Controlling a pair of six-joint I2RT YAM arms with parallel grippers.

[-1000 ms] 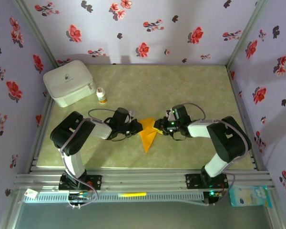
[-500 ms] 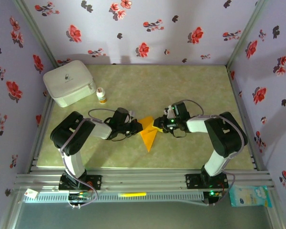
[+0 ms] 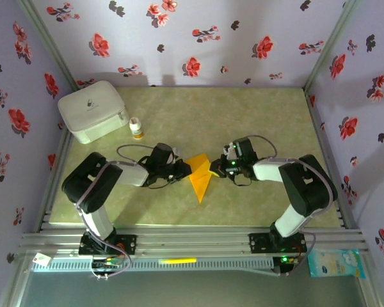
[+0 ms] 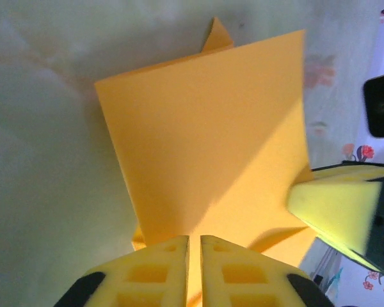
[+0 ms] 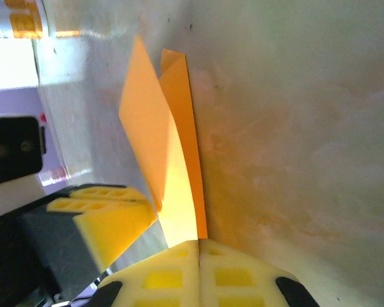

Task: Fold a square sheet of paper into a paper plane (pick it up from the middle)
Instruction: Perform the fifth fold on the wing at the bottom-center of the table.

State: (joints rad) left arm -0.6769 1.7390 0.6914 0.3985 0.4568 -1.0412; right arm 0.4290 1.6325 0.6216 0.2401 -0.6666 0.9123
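Two tools pinch the folded paper (image 3: 200, 178) between them at the middle of the worktop (image 3: 256, 115): the left tool (image 4: 194, 240) nearly closed on one edge, the right tool (image 5: 198, 243) fully closed on the other. I think both should pull evenly, with the crease straight. The layers inside each grip are hidden.

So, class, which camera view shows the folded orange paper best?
Top external: the orange paper shows most of its pointed outline there. Left wrist shows one broad flap close up; right wrist shows it nearly edge-on.
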